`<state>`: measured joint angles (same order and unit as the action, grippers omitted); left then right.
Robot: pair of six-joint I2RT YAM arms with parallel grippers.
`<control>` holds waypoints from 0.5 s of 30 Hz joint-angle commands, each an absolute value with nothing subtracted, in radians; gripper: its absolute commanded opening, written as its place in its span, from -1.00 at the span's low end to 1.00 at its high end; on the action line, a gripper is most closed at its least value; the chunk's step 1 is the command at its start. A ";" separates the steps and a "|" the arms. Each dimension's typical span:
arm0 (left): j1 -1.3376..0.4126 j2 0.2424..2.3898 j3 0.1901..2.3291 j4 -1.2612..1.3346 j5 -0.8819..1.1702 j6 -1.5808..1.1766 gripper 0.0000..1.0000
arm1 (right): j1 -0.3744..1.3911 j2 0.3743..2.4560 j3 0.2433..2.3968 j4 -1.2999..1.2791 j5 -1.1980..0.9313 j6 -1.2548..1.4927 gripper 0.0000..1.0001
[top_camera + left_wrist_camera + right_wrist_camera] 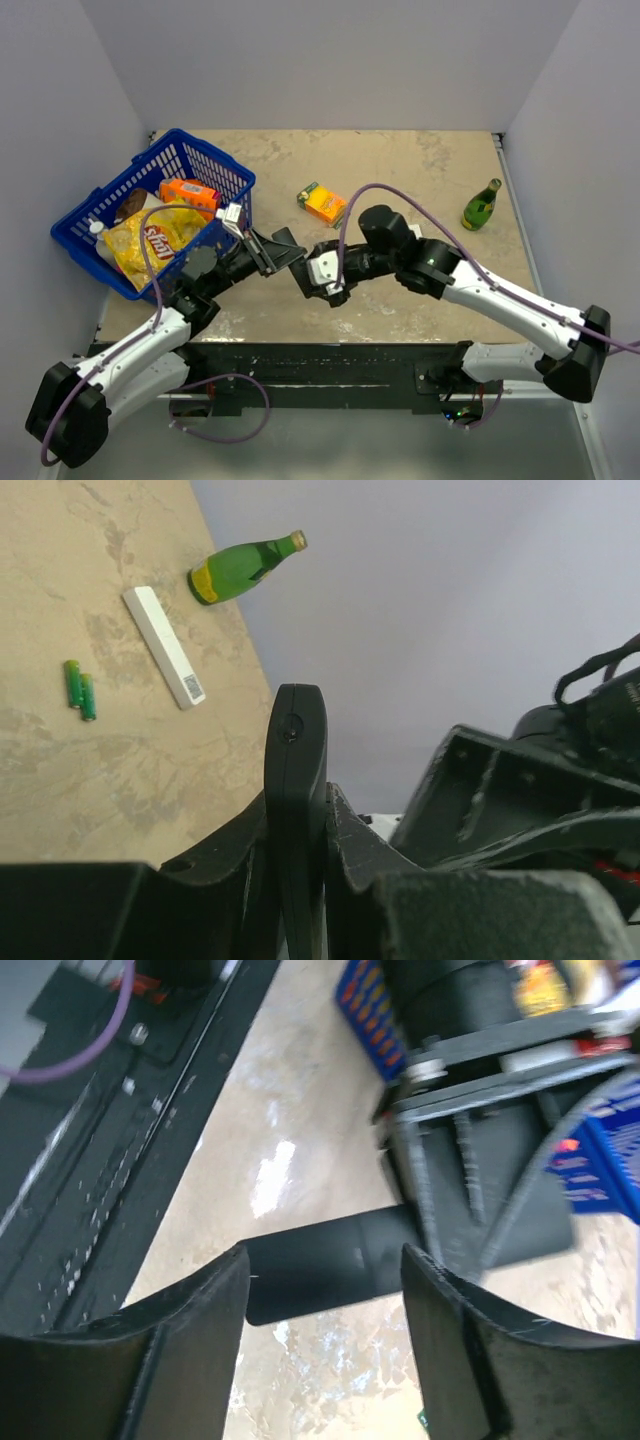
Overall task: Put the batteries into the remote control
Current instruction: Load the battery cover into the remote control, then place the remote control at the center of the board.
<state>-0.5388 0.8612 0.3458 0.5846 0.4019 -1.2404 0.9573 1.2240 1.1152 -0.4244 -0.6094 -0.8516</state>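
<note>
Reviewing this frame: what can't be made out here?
1. Remote control battery bay: left wrist view shows only its edge; right wrist view is blurred.
2. Batteries: missing from top view, probably under the right arm.
3. Basket lower items: buried under the chip bag in top view.

You see a matt black plastic remote control [295,780], a glossy green glass bottle [240,570], and a mottled, stone-look counter [60,780].

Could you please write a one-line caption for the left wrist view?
Left gripper clamps the black remote edge-on; two green batteries, a white bar and bottle sit beyond.
</note>
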 commanded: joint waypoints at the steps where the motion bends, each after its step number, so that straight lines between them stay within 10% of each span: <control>1: -0.549 0.857 0.436 0.439 0.351 -1.054 -1.00 | 0.946 1.095 1.079 -0.270 -0.608 -0.605 0.38; 7: -0.548 0.842 0.486 0.310 0.241 -0.973 -1.00 | 0.946 0.993 1.019 -0.137 -0.383 -0.161 0.95; 15: -0.551 0.845 0.488 0.298 0.204 -0.971 -1.00 | 0.960 0.985 0.922 -0.078 -0.178 0.201 0.96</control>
<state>-0.5457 0.8555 0.4438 0.2962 0.2405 -1.0012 0.9485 0.9771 0.9714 -0.1425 -0.3222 -0.0601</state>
